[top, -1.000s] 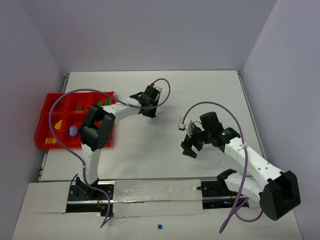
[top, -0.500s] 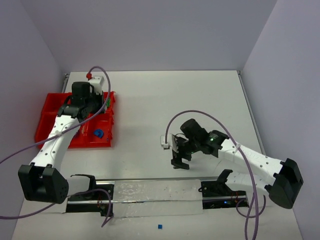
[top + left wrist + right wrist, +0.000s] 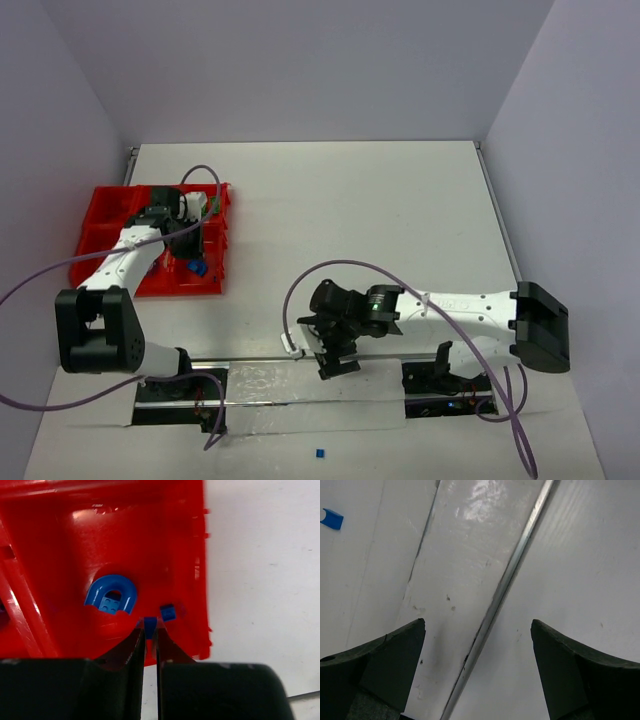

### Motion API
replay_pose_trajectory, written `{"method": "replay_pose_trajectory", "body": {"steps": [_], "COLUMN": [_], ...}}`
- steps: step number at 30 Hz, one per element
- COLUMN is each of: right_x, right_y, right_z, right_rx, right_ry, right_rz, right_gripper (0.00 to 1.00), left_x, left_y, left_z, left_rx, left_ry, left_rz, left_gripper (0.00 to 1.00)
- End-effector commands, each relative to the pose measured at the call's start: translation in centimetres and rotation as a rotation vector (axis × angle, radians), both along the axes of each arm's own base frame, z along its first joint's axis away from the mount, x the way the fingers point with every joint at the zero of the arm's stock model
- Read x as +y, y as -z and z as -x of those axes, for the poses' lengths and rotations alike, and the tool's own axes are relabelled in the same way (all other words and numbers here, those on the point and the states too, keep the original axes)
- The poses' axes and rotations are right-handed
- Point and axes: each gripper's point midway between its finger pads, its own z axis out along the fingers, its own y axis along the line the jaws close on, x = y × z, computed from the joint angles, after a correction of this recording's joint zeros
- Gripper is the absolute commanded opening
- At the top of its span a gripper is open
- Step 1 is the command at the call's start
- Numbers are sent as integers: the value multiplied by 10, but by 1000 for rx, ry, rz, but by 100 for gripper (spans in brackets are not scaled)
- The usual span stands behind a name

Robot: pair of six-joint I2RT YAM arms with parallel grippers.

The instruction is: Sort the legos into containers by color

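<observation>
Here, left jaws pinch tiny blue bit (image 3: 150,625) over glossy red bin (image 3: 150,540); right jaws spread wide.

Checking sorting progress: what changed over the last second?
The left gripper swung from mid-table to over the red plastic bin grid, its fingers pinching a small blue lego piece above the compartment holding a blue lego arch. The right gripper retreated to the near edge, open. The grid stayed put.
</observation>
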Motion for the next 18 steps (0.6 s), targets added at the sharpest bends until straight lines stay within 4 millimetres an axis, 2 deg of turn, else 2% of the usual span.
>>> {"method": "replay_pose_trajectory", "body": {"steps": [1, 2, 4, 6, 13, 15, 16, 17, 18], "right_x": [35, 38, 42, 42, 35, 33, 33, 29, 28], "right_y": [-15, -10, -2, 4, 25, 26, 26, 27, 27], "right_z": [8, 18, 37, 50, 93, 111, 114, 129, 135], "right_rx": [-75, -86, -96, -98, -122, -113, -111, -107, -107], "right_ry": [-77, -112, -176, -214, -366, -421, -429, -479, -498], "right_rz": [-73, -57, -34, -20, 12, 14, 13, 16, 14], "right_gripper": [93, 93, 92, 91, 81, 75, 74, 67, 63], "left_x": [14, 15, 12, 8, -2, -6, -6, -10, -13], "left_y": [3, 6, 5, -2, -40, -52, -53, -62, -64], "left_z": [-12, -9, -9, -11, -22, -25, -26, -29, -28], "left_rx": [7, 29, 38, 26, -61, -84, -88, -107, -112], "left_ry": [-31, -25, -13, 4, 71, 89, 94, 109, 126], "left_rz": [15, 29, 51, 73, 115, 134, 135, 150, 168], "left_gripper": [7, 30, 48, 58, 71, 73, 74, 75, 76]}}
